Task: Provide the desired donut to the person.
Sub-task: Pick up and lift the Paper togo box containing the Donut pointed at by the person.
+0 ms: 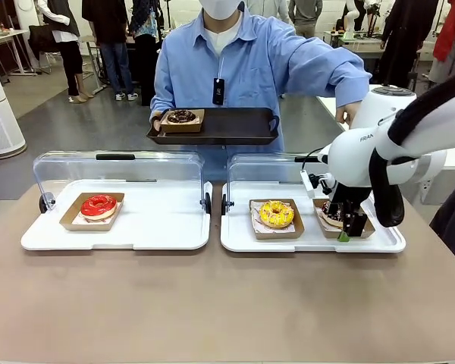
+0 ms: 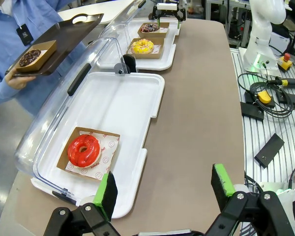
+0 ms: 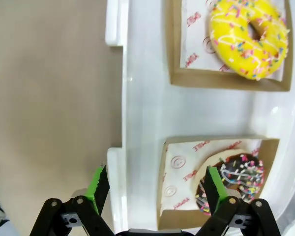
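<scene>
The person (image 1: 243, 61) in a light blue shirt holds a dark tray (image 1: 235, 125) over the far edge, carrying a chocolate donut (image 1: 181, 117) in a cardboard boat. On the right white tray (image 1: 311, 241) lie a yellow sprinkled donut (image 3: 248, 37) and a chocolate sprinkled donut (image 3: 233, 179). My right gripper (image 3: 156, 184) hangs open just above them. One finger is over the chocolate donut and the other over the tray's rim. A red donut (image 2: 83, 150) sits on the left white tray (image 2: 137, 98). My left gripper (image 2: 164, 189) is open and empty off to the left of that tray.
Both white trays have clear lids (image 1: 114, 163) standing open along their far sides. The brown tabletop (image 1: 212, 303) lies bare in front of the trays. Cables and a stop button (image 2: 285, 61) lie on a rack beside the table.
</scene>
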Controlling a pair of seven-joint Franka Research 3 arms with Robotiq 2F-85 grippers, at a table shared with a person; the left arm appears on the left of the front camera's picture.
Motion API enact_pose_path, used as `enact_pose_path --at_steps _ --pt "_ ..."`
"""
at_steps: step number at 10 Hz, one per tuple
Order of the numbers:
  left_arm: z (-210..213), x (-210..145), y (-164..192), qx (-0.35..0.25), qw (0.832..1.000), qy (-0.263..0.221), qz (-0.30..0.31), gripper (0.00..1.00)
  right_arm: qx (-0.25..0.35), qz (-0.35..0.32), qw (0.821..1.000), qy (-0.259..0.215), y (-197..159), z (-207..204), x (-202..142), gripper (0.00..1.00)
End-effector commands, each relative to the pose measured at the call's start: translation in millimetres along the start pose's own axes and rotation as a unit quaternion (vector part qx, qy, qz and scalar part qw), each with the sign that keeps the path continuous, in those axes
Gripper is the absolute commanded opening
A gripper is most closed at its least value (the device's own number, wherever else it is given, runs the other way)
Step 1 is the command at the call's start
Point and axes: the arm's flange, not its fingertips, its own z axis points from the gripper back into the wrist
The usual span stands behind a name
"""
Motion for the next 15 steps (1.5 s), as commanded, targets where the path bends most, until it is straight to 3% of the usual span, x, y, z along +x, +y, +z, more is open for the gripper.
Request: enact_pose_path --at_steps 1,8,15 --pt "1 1 0 0.005 1.000 -0.003 0.007 1.00 0.008 0.004 1.000 -0.021 -14 -6 0 1.00" --pt "1 1 0 0.005 1.000 -0.003 0.007 1.00 0.043 -0.012 0.999 0.002 -22 -20 0 1.00" --pt "1 1 0 0.005 1.000 -0.003 0.007 1.00 0.074 -0.023 0.997 -0.004 -25 -24 1 1.00"
